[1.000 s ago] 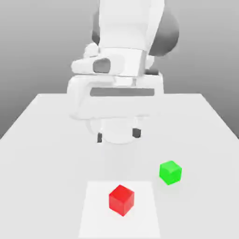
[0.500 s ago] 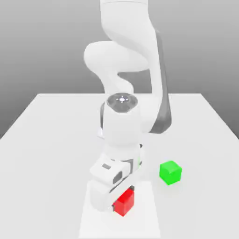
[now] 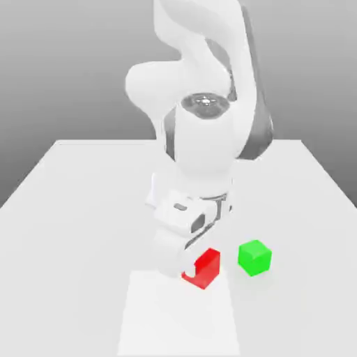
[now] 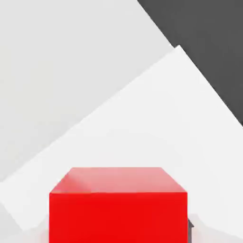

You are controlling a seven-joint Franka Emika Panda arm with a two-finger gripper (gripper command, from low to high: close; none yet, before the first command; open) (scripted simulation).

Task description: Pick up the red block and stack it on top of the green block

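Note:
The red block (image 3: 207, 268) hangs a little above the table, tilted, with my gripper (image 3: 200, 270) shut on it. The white hand reaches down onto it from the exterior view's upper left. In the hand view the red block (image 4: 118, 209) sits close up, with the pale table far below it. The green block (image 3: 254, 257) rests on the table just to the exterior view's right of the red block, a small gap apart and untouched.
A lighter square patch (image 3: 178, 317) marks the grey table (image 3: 70, 209) below and in front of the held block. The arm's bulky white links (image 3: 202, 139) rise behind the blocks. In the hand view a table edge meets a dark floor (image 4: 209, 42).
One second ago the gripper was open and high, and the red block lay on the patch. It came down, shut on the block, then lifted it toward the green block.

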